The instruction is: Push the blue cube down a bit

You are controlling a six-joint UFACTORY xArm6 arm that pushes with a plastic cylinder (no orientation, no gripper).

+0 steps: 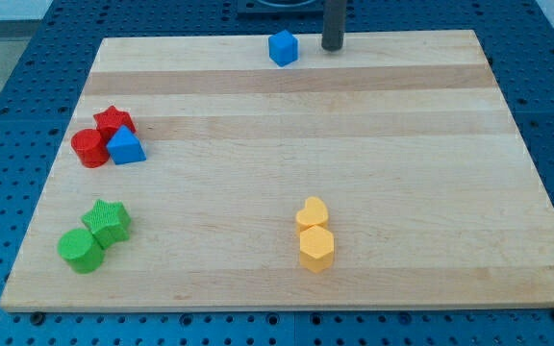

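The blue cube (283,47) sits near the top edge of the wooden board (373,144), a little left of centre. My tip (333,46) is at the board's top edge, just to the right of the blue cube, with a small gap between them. The rod rises out of the view's top.
At the left, a red star (114,121), a red cylinder (89,148) and a blue triangular block (126,147) are clustered. At the bottom left are a green star (108,220) and a green cylinder (81,250). A yellow heart (312,212) touches a yellow hexagon (315,248) at bottom centre.
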